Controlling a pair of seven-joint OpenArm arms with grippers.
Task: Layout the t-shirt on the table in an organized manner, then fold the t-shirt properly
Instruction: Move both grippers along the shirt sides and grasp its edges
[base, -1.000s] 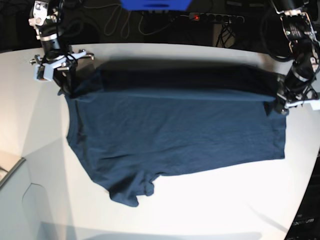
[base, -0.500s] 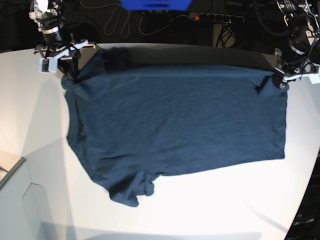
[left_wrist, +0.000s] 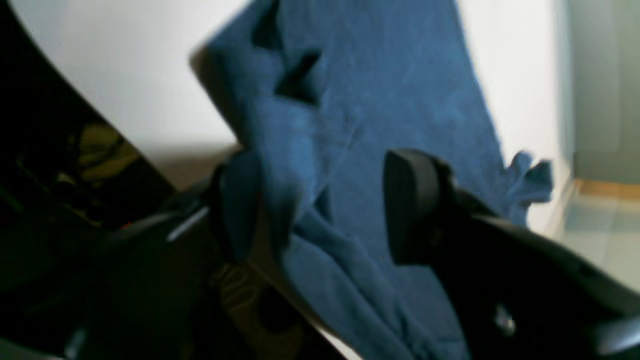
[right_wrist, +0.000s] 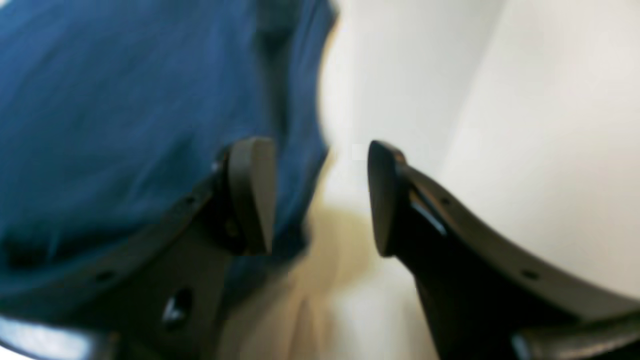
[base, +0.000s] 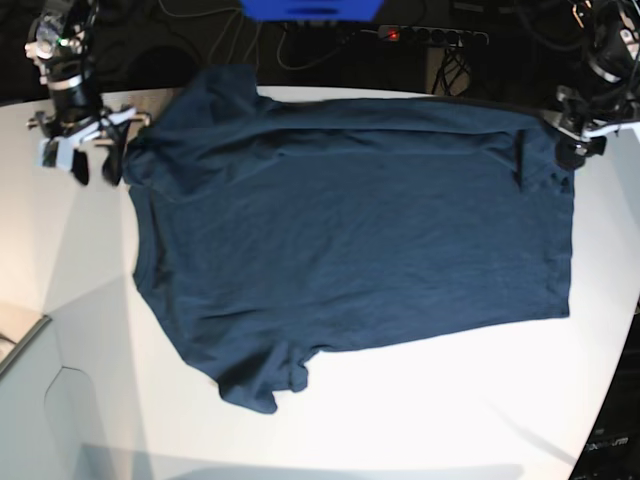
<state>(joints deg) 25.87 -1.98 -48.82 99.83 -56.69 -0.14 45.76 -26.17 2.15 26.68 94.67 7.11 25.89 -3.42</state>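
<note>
The dark navy t-shirt (base: 350, 230) lies spread flat on the white table (base: 430, 400). One sleeve (base: 265, 380) is bunched at the near side, and the far edge reaches the table's back rim. My right gripper (base: 93, 165) is open and empty, just left of the shirt's far left corner. In the right wrist view the gripper (right_wrist: 320, 195) has the shirt (right_wrist: 125, 100) behind its left finger. My left gripper (base: 565, 150) is at the far right corner. In the left wrist view the gripper (left_wrist: 320, 210) is open, with shirt cloth (left_wrist: 390, 90) beneath and between its fingers.
A power strip (base: 430, 35), cables and a blue object (base: 310, 8) lie in the dark beyond the table's back edge. A grey ledge (base: 20, 340) is at the near left. The table's curved edge runs close by both grippers.
Both arms pulled the shirt's folded far edge back towards the table's rear, unfolding it. The grippers have opened. The right gripper has moved left, off the cloth.
</note>
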